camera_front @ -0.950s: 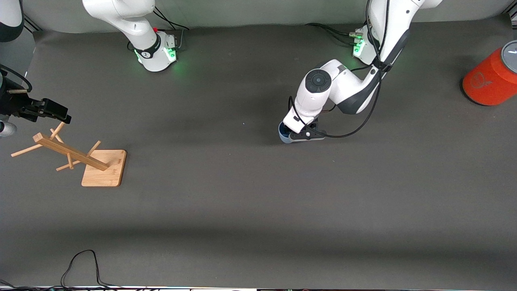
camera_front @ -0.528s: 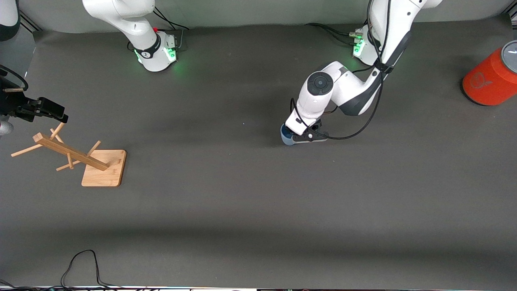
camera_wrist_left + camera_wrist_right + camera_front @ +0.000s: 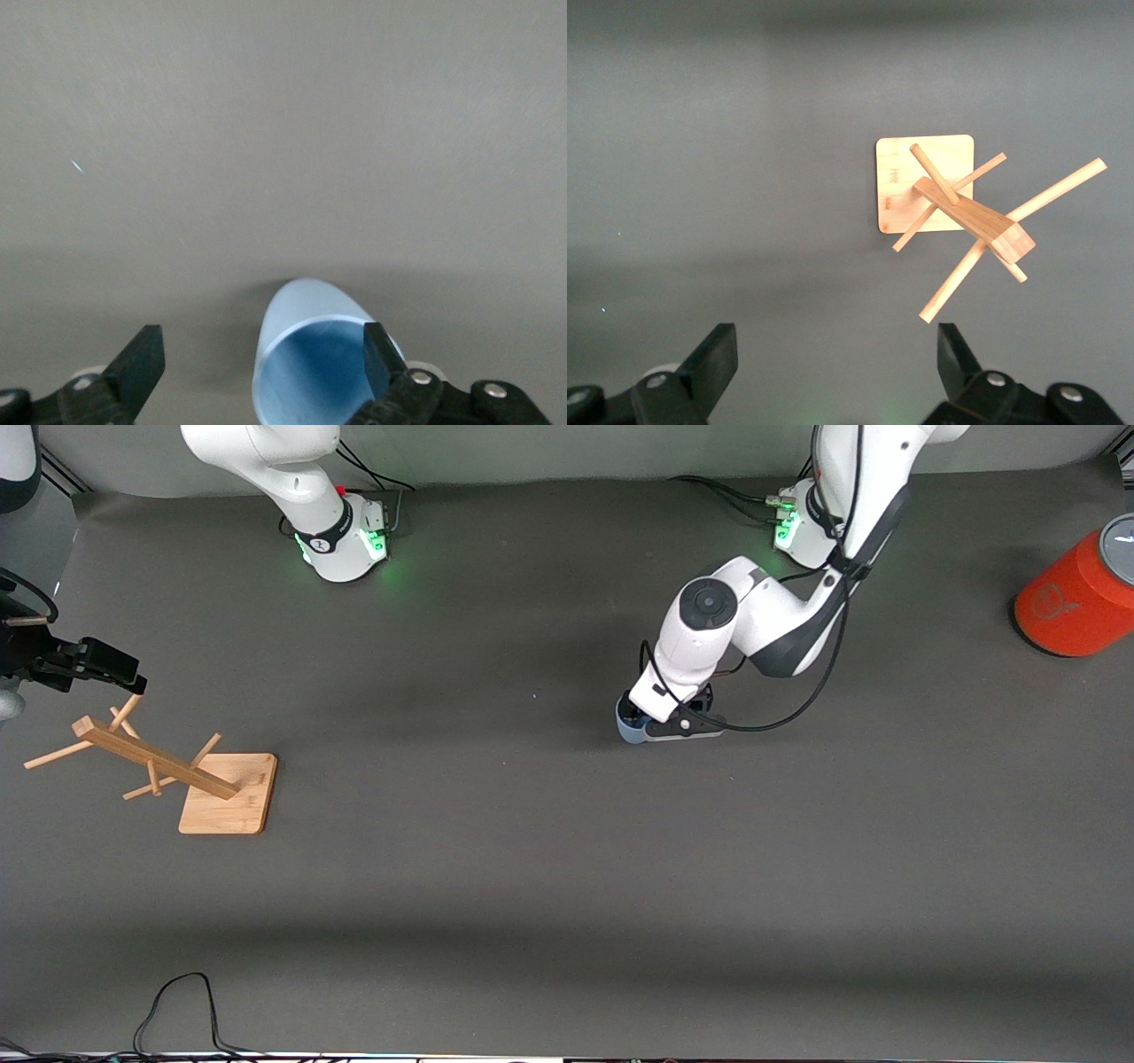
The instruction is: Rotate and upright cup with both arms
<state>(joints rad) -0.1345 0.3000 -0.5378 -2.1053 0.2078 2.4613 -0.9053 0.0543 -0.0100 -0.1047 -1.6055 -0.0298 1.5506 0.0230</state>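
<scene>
We record little change against the earlier front views: the left arm's elbow has drawn slightly toward its base, the left gripper (image 3: 666, 724) stays low at the light-blue cup (image 3: 631, 728), and the right gripper (image 3: 97, 666) has edged a touch toward the right arm's end of the table. Item, one cup (image 3: 312, 361), on the dark grey table (image 3: 549, 868) near the middle, closer to the left arm's base than to the right arm's; in the left wrist view its open mouth faces the camera, so we cannot tell for certain whether it lies tilted or flat. Item, one left gripper (image 3: 261, 367), jaws spread wide, one fingertip (image 3: 376, 350) at the cup's rim and the other fingertip (image 3: 142, 363) well clear of it; nothing is clamped. Item, one right gripper (image 3: 837, 363), jaws likewise wide apart and empty, waiting in the air over the wooden mug tree (image 3: 151, 766). Item, one mug tree (image 3: 957, 212), a square base with a post and we count about six pegs. Item, one orange cylinder (image 3: 1076, 598) with grey lid, at the left arm's end of the table. Item, one black cable (image 3: 177, 1010) at the table edge nearest the front camera. Item, two green-lit bases.
</scene>
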